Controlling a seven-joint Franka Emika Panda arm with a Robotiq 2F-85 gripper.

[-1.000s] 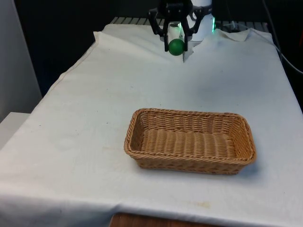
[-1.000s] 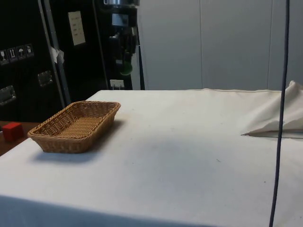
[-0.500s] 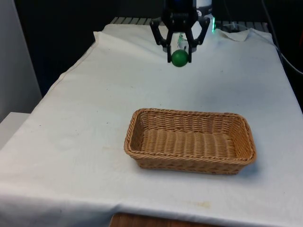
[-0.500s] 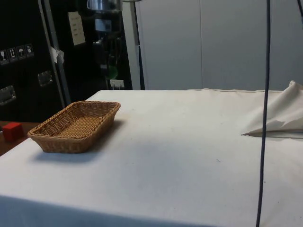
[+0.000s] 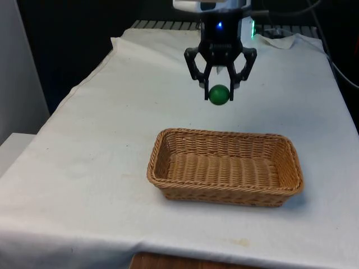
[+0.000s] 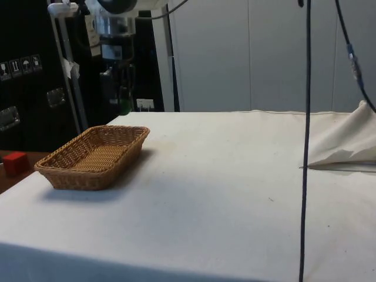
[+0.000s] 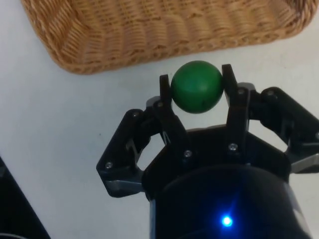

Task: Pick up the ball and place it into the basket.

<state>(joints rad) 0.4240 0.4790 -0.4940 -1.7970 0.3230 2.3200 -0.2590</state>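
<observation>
Claw (image 5: 219, 93) fingers pinch the green ball (image 5: 219, 94) from both sides, holding it in the air above the white-clothed bench (image 5: 101, 140). Ball position: just beyond the far rim of the wicker basket (image 5: 224, 167), outside it.

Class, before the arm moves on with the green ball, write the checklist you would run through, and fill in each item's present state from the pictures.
1. Green ball gripped between the gripper's jaws: ok.
2. Ball lifted clear of the cloth: ok.
3. Ball directly above the basket: not ok; wrist view shows it short of the rim.
4. Basket interior free of other things: ok.
5. Basket upright and flat on the cloth: ok.
</observation>
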